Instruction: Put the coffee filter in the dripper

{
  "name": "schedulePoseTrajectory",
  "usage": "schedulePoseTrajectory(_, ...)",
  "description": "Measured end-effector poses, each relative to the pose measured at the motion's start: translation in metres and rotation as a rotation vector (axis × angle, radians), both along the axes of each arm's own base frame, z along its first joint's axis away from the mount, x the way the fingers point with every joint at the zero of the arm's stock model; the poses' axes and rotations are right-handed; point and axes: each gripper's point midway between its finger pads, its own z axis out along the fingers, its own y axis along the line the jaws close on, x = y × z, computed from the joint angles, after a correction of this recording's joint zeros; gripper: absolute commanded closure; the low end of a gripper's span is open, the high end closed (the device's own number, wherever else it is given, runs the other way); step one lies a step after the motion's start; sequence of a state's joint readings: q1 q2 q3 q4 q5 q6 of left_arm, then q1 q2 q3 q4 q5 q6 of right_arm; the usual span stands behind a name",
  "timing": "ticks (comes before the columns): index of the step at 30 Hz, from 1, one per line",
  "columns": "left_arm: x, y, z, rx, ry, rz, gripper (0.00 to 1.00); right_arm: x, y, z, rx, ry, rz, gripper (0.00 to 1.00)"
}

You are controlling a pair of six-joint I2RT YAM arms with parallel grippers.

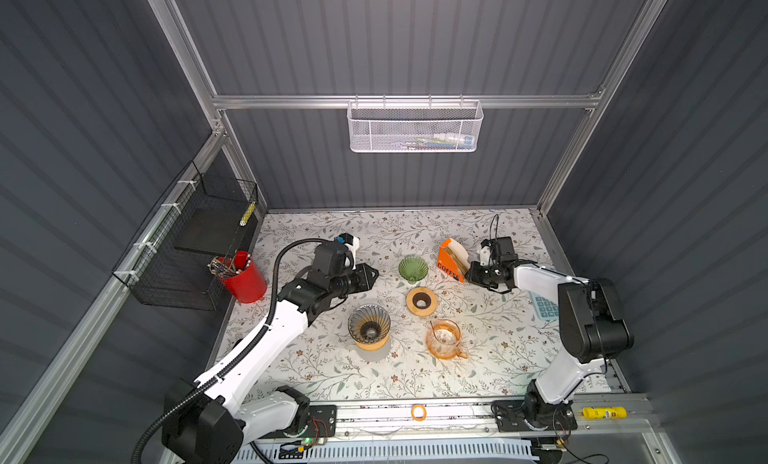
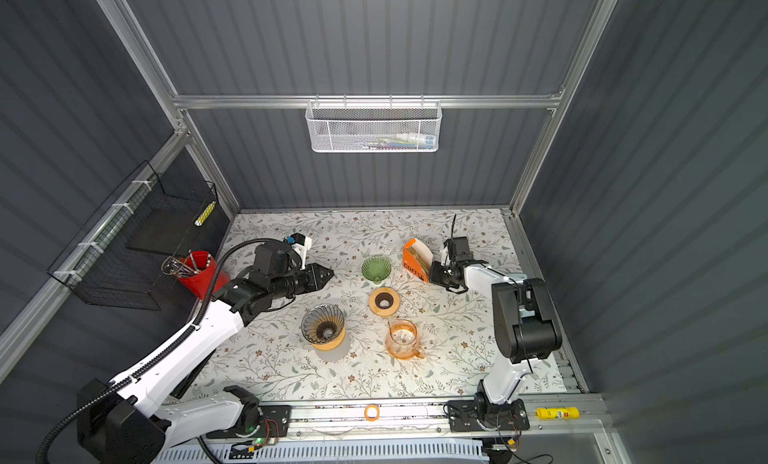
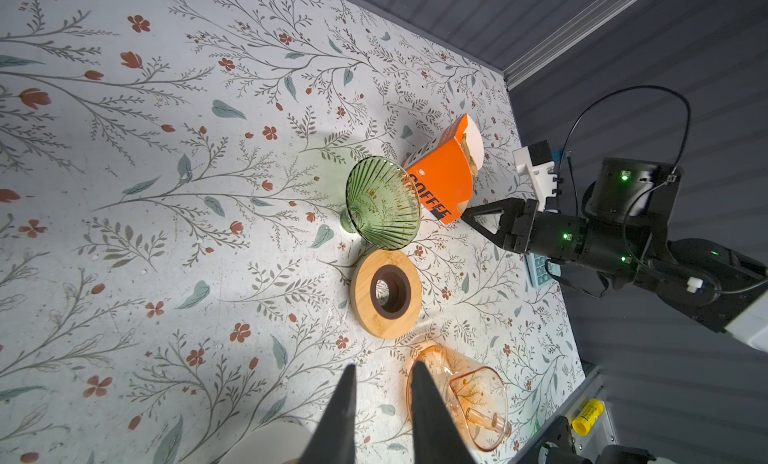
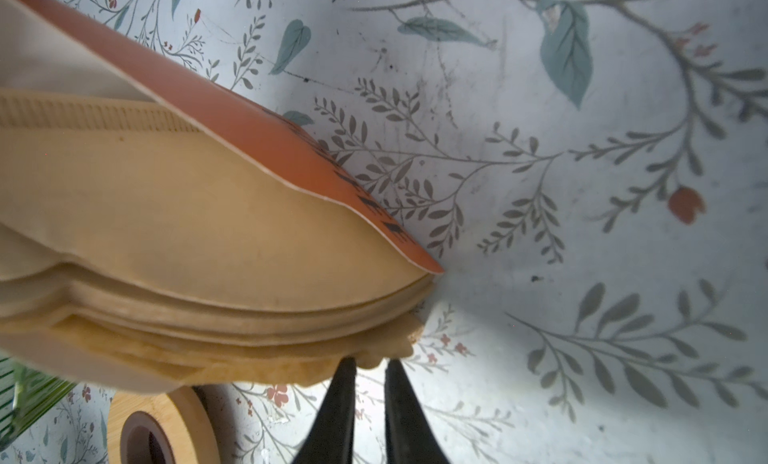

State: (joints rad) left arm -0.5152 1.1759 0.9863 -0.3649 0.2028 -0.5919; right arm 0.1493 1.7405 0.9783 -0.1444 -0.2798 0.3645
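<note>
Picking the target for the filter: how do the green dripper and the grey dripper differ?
Colour: green dripper is clear green glass, grey dripper smoky dark. Mount: the grey one sits in a wooden collar; the green one has none, with a loose wooden ring beside it. Place: green is nearer the filter box. Both are ribbed cones, without a filter.

Both top views are bright and sharp over the floral tabletop [image 1: 332,379], lit from above, while the grey walls stay dim. The smoky glass dripper [image 1: 369,327] casts a soft shadow, and the straight frame rails bow toward the picture edges. In the right wrist view, the paper filters [image 4: 166,233] and black fingers [image 4: 340,399] are blurred by closeness.
</note>
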Motion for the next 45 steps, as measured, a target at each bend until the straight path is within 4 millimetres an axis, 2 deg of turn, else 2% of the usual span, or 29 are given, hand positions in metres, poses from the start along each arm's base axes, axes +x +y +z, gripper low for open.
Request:
schedulePoseTrajectory(15,0.0,0.0,0.0,-0.004,0.004,0.004,0.75,-0.001,0.003,0.002,0.002,-0.003,0.007,0.79)
schedulePoseTrajectory(24,-0.001,0.001,-0.004,-0.002,0.009,0.004,0.75,0.001,0.004,0.021,0.001,-0.052,0.014,0.79)
schedulePoseTrajectory(45,-0.003,0.002,-0.008,-0.002,0.019,0.008,0.75,0.001,0.008,0.007,-0.014,-0.022,0.023,0.8)
